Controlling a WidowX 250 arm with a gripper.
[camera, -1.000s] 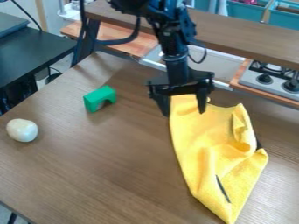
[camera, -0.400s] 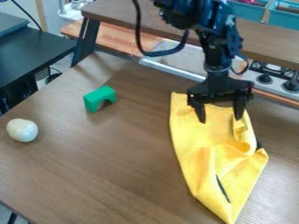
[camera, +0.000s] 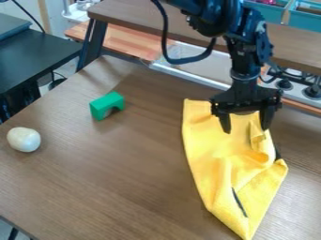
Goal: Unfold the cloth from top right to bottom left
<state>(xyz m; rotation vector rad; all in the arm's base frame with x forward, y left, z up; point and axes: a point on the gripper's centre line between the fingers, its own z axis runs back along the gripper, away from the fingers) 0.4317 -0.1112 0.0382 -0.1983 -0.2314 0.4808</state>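
Yellow fabric cloth (camera: 219, 154) on the brown wood-grain tabletop (camera: 113, 173), its upper end near the far edge; folds bunch along its right side, narrowing to a point low in view. Black two-finger claw (camera: 245, 130) over the cloth's upper right part, hiding some of it; fingers spread well apart, gripping nothing. Cannot tell whether the tips touch fabric. Green arched block (camera: 105, 104) near the far left corner; white egg-shaped object (camera: 24, 139) by the left edge. Both well apart from the cloth. Beyond the far edge: raised brown wooden shelf (camera: 150, 19) and silver stove panel with black knobs (camera: 296, 88).
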